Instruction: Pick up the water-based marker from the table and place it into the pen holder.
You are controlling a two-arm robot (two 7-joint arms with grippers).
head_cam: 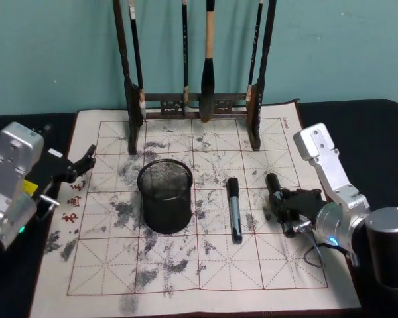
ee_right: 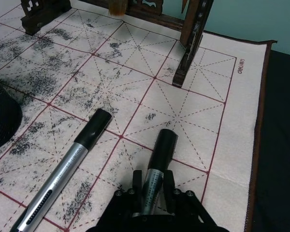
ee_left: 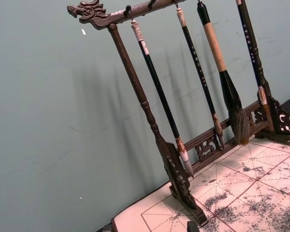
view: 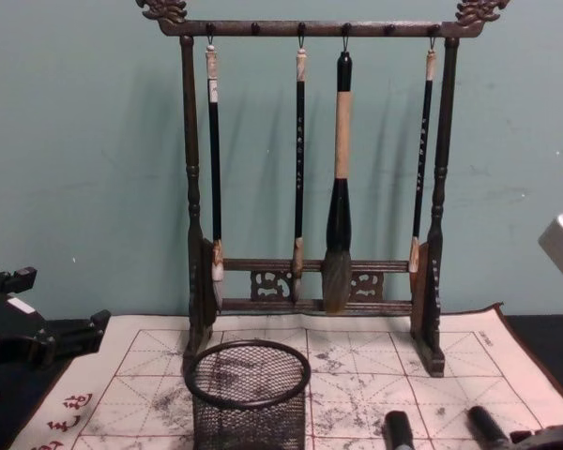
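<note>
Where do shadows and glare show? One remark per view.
Left wrist view: the brush rack throws soft shadows on the wall. Chest view: the hanging brushes cast fainter ones there. Right wrist view: a pale sheen lines the loose marker; the right gripper clamps the held marker. Head view: even light, no glare on the mat; left gripper idle at its left edge.

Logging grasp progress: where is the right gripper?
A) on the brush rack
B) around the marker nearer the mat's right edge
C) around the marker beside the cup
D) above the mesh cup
B: the right gripper grips the right-hand marker; the other marker lies free.
</note>
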